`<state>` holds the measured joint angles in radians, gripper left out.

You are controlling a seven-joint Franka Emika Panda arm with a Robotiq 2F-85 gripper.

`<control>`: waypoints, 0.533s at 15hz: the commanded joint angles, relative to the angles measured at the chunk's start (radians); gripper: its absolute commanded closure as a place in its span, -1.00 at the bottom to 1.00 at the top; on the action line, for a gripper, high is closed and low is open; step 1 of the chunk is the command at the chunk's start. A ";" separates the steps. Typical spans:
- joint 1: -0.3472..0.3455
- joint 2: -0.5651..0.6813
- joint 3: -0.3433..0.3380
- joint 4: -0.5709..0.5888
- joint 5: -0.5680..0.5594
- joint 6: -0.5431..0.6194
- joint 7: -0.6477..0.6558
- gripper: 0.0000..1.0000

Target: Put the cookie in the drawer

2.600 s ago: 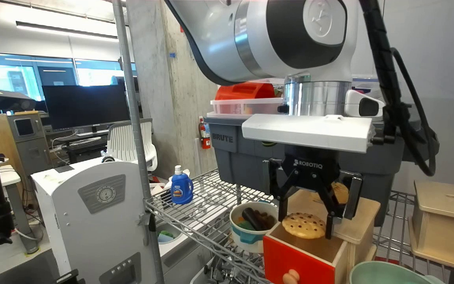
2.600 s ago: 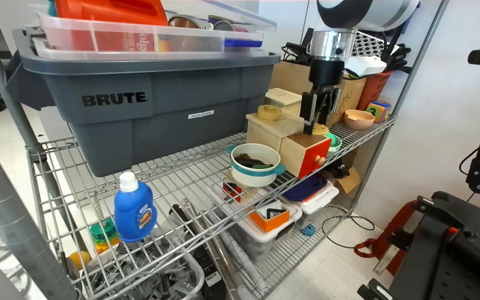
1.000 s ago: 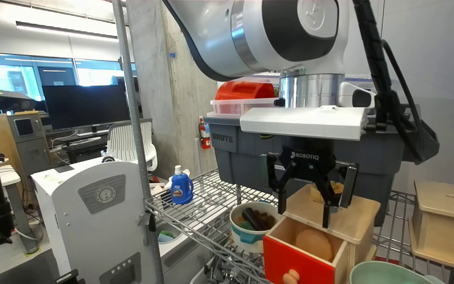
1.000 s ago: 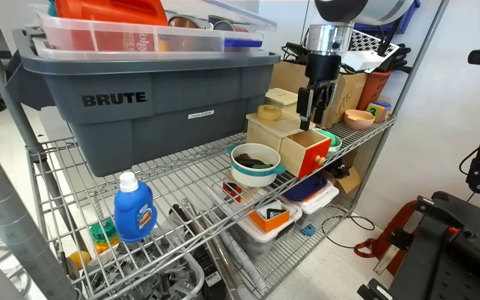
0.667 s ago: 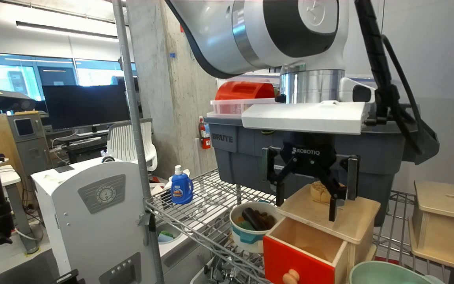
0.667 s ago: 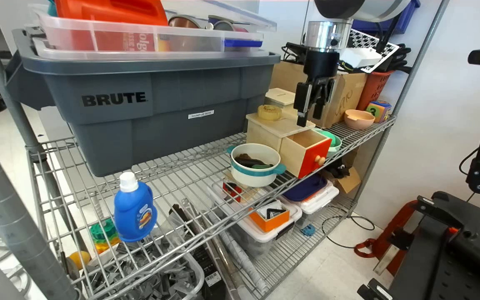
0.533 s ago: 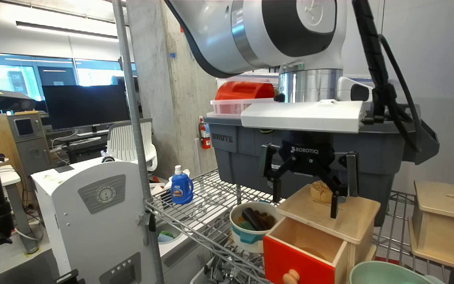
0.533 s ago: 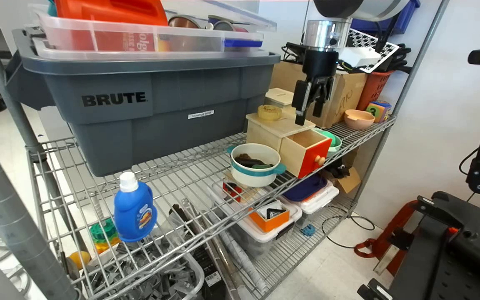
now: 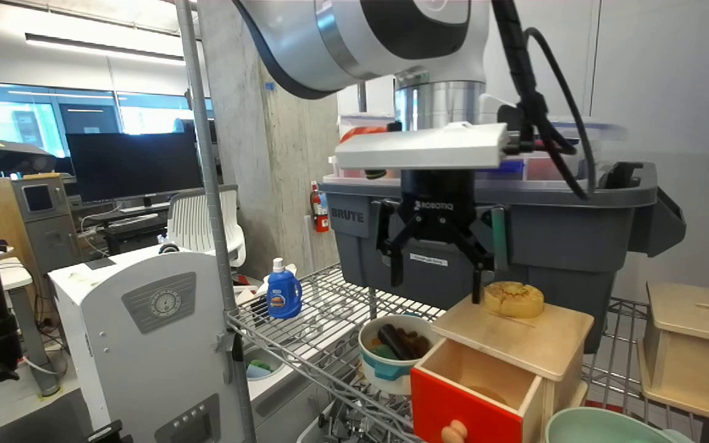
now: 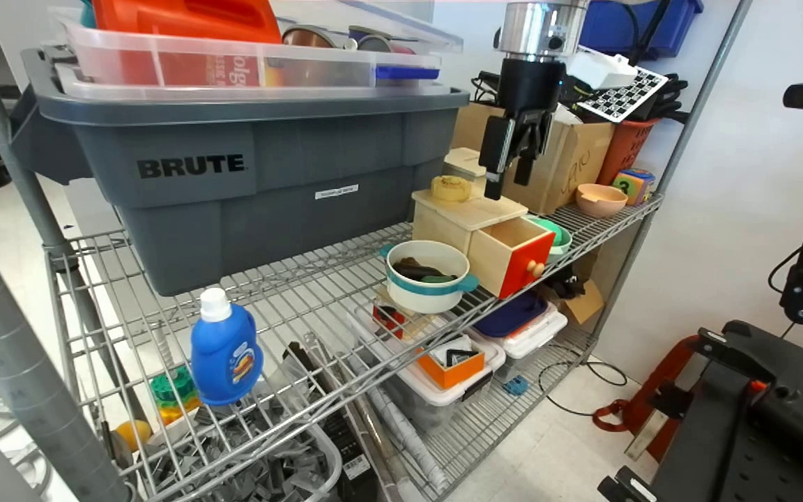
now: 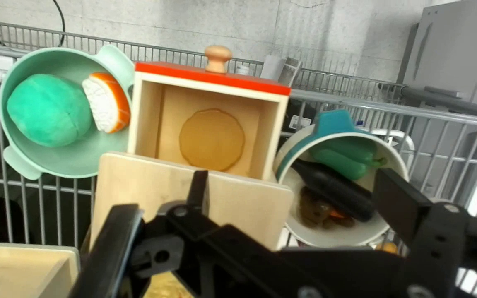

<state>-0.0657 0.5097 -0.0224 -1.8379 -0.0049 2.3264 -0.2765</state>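
Cookie lies inside the pulled-out drawer, so placing looks done (closing unasked); gripper, fingers spread and empty, probably needs only to retreat.

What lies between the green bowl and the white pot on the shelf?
The open red-fronted drawer of a wooden box, the cookie lying inside; the wrist view shows this.

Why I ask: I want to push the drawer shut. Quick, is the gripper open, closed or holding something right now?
Gripper: open, jaws apart, holding nothing; the cookie lies in the drawer.
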 commanded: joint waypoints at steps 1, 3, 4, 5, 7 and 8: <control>0.057 -0.164 0.023 -0.156 -0.052 0.015 0.062 -1.00; 0.089 -0.233 0.035 -0.219 -0.064 0.018 0.093 -1.00; 0.102 -0.269 0.041 -0.247 -0.070 0.017 0.109 -1.00; 0.111 -0.300 0.047 -0.271 -0.072 0.016 0.121 -1.00; 0.126 -0.381 0.055 -0.329 -0.074 0.009 0.154 -1.00; 0.130 -0.428 0.058 -0.364 -0.069 0.006 0.169 -1.00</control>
<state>0.0570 0.2261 0.0251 -2.0829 -0.0532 2.3264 -0.1577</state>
